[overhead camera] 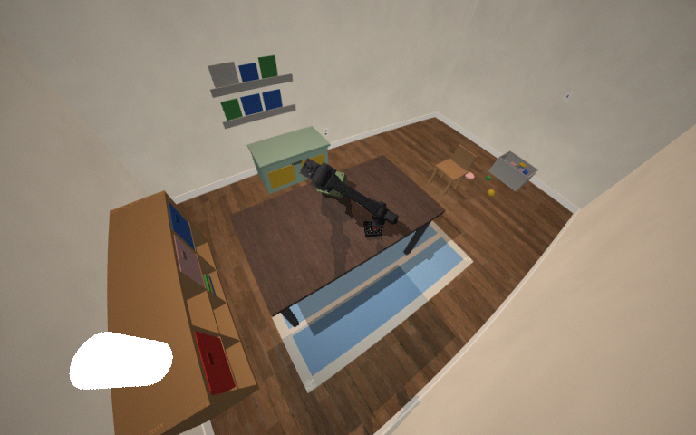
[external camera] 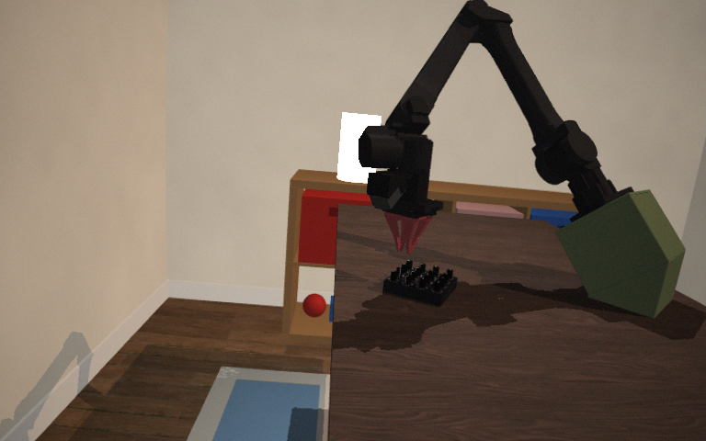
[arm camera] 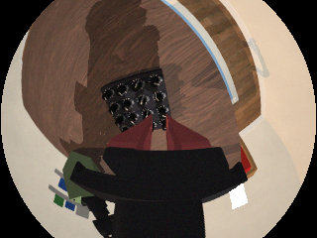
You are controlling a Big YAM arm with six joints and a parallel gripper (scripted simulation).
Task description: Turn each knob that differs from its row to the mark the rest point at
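The knob box is too small in every view for its white lines, marks or printed names to be read (the wrist view shows only dark studs). The red pincer hangs just above the box's far left corner, touching no knob, its fingers drawn nearly together on nothing. The box stands near the edge of the dark wooden tabletop. Beyond it are a wooden shelf unit, a red ball and a blue rug on the plank floor.
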